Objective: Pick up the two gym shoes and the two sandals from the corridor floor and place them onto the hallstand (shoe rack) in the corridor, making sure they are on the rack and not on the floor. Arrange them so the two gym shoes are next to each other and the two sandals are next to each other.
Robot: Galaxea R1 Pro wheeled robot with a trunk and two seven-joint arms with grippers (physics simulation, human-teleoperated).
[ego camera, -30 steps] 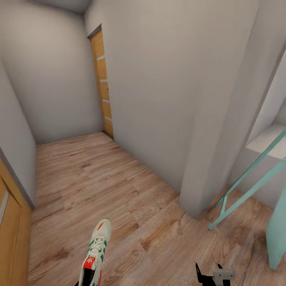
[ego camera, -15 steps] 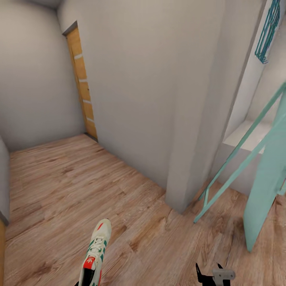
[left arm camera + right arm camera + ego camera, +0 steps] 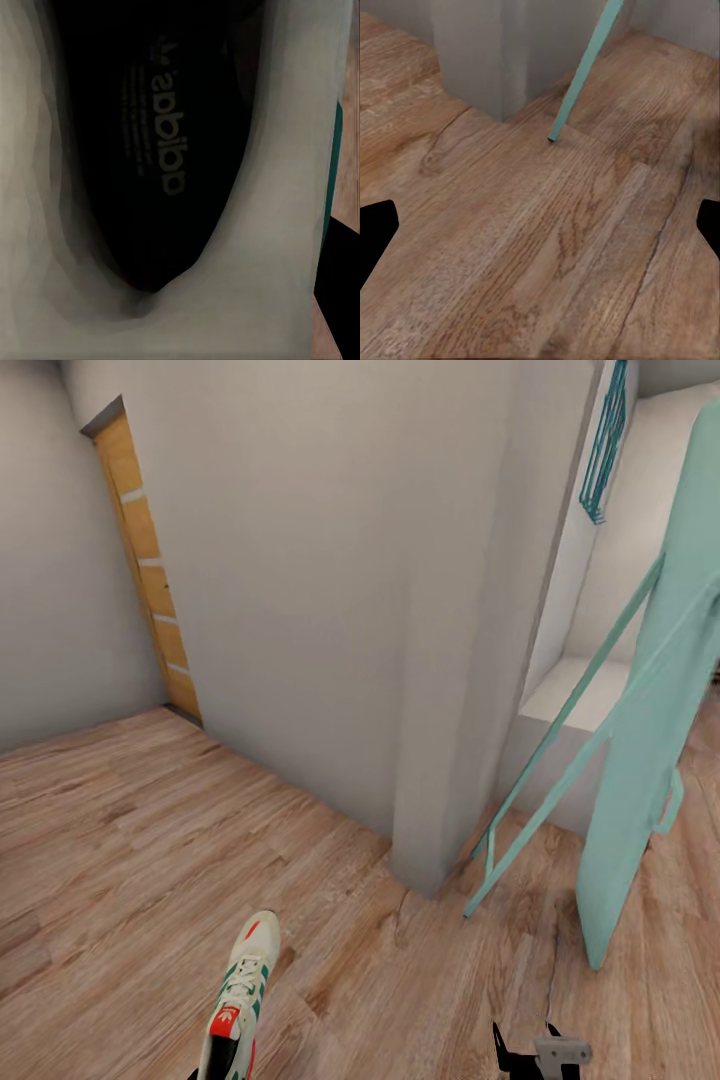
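One gym shoe [image 3: 238,1000] is in view, low at the near left of the head view, carried off the corridor floor [image 3: 150,840] by the left arm; the left wrist cam looks straight down into its dark insole and pale lining [image 3: 161,150], so the left gripper seems to hold it by the collar, but the jaws themselves are hidden and I can't tell how they sit. Right gripper [image 3: 528,1050] sits at the near right edge w/ nothing between its tips; in the right wrist view its two dark fingers [image 3: 375,229] stand wide apart over bare planks, so the jaws are spread. Step in hand, as I judge it: transit w/ the shoe toward the hallstand, not yet in sight; ahead are a grey wall corner [image 3: 440,660], a wood door [image 3: 150,580] far left, and a teal ironing board [image 3: 650,730] leaning at right. To do it well: keep the grip firm and the shoe level, turn the base slowly, give the board's legs [image 3: 530,810] and the wall corner wide berth, keep the right arm tucked. Shoe's long axis runs near-to-far, tilted slightly right; toe points away from the robot, heel and red tongue tab nearest.
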